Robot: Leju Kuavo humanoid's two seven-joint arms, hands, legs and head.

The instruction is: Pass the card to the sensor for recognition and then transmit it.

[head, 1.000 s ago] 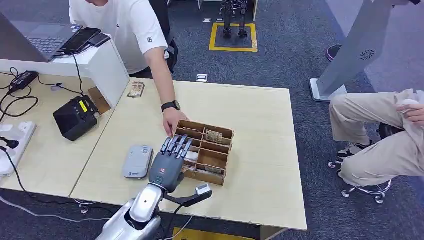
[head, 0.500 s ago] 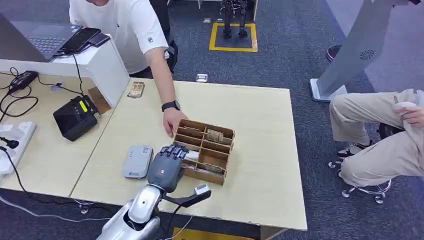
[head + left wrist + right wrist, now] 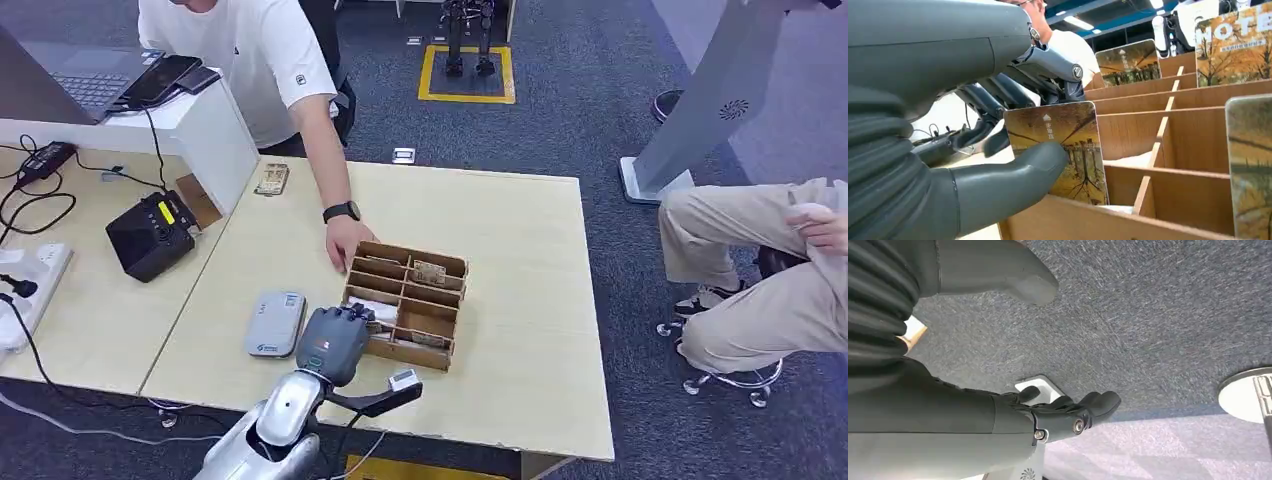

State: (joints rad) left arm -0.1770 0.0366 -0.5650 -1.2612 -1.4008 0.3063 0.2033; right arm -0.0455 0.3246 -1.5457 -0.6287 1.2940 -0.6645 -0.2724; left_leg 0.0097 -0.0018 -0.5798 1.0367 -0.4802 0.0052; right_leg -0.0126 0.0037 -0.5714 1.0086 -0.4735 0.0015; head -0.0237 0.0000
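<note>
Left hand (image 3: 335, 341) of mine pinches a card (image 3: 1058, 150) between thumb and fingers, inside the wooden tray (image 3: 440, 350) on the bench (image 3: 520, 300). Right hand (image 3: 1063, 415) hangs over carpet, fingers apart, holding nothing. Grey sensor (image 3: 275, 323) lies just beside the tray.

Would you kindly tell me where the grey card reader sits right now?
Head view: the grey card reader lies flat on the table, between the wooden organizer and the table's left edge.
</note>
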